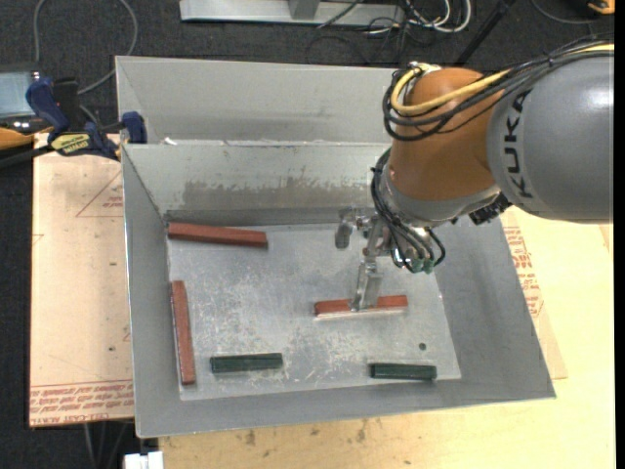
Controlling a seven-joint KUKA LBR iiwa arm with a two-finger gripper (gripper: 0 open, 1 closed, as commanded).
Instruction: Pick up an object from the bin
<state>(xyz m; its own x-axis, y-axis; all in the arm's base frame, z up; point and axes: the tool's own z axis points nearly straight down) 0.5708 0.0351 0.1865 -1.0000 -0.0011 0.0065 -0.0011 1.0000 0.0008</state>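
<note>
Gripper (366, 299) of mine sat at the middle of the red-brown bar (332, 308), right of frame centre, probably for balance; whether clamped, I couldn't tell.

Robotics lab, bench-test setup; industrial arm (566, 135) marked KUKA, cable loops (430, 103) run over its orange wrist cover (439, 159); plain grey sheet-metal bin (254, 96) as the work area; dark carpet floor (156, 18) around it with loose wiring (430, 3) trailing across; grey metal stand foot (283, 8) beyond the bin's far wall.
</note>
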